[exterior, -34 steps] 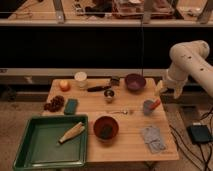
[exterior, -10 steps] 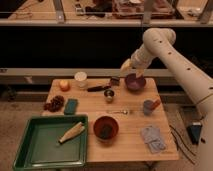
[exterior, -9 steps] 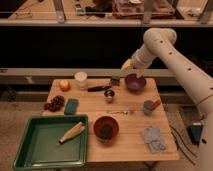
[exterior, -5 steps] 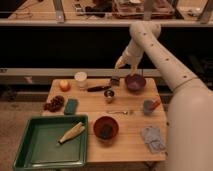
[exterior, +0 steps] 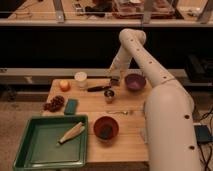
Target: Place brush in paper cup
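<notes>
Presently the gripper (exterior: 114,80) is held near the brush (exterior: 98,89); it is about half open. Brush judged light, stiff; mid-handle grasp probably favoured.

No writing, label, brand, number or sign is showing legibly on anything in view. The gripper (exterior: 114,80) is hanging over the far side of the wooden bench (exterior: 90,106), just above one end of the brush (exterior: 98,89).
</notes>
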